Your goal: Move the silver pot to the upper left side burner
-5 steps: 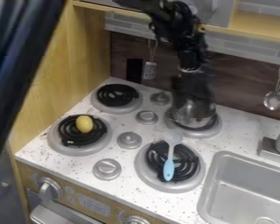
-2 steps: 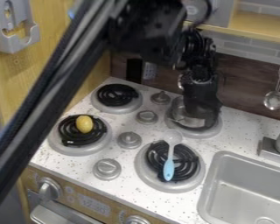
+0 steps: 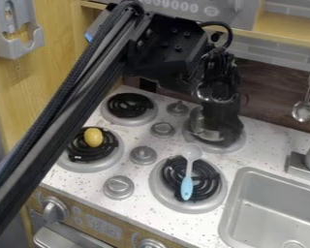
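Claw [image 3: 224, 131] lower (at edge of pot [image 3: 200, 127])

Counter [image 3: 264, 152] bright | light soft, diffuse | mild sheen on arm [image 3: 70, 114], sink [image 3: 245, 175] | tool [image 3: 222, 134] dark, detail faint

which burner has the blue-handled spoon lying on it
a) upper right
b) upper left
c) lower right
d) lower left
C: the spoon lies across the black coil of the lower right burner, its blue handle pointing toward the front edge of the stove.
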`<action>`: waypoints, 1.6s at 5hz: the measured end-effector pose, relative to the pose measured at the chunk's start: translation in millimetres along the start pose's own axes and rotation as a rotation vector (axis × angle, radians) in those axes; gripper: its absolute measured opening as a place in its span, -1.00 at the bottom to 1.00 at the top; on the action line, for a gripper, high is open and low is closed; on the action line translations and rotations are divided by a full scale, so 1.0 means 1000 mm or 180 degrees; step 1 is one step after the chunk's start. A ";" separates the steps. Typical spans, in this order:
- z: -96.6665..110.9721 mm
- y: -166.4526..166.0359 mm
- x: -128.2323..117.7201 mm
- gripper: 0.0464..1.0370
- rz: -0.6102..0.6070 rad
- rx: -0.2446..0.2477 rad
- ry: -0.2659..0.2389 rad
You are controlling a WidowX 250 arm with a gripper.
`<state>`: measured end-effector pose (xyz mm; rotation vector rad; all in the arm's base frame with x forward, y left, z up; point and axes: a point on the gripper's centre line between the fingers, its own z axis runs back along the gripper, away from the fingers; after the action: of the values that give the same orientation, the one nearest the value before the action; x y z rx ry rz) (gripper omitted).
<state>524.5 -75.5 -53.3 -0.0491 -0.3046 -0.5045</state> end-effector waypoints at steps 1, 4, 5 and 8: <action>0.001 -0.002 -0.002 -0.30 -0.0029 -0.0010 -0.0022; 0.026 0.025 -0.017 -0.95 0.0040 0.0211 -0.0143; 0.047 0.058 -0.030 -0.96 0.0176 0.0375 -0.0204; 0.069 0.147 -0.074 -0.96 0.0542 0.0634 -0.0314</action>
<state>514.8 96.0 -5.6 0.0931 -0.4421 -0.3015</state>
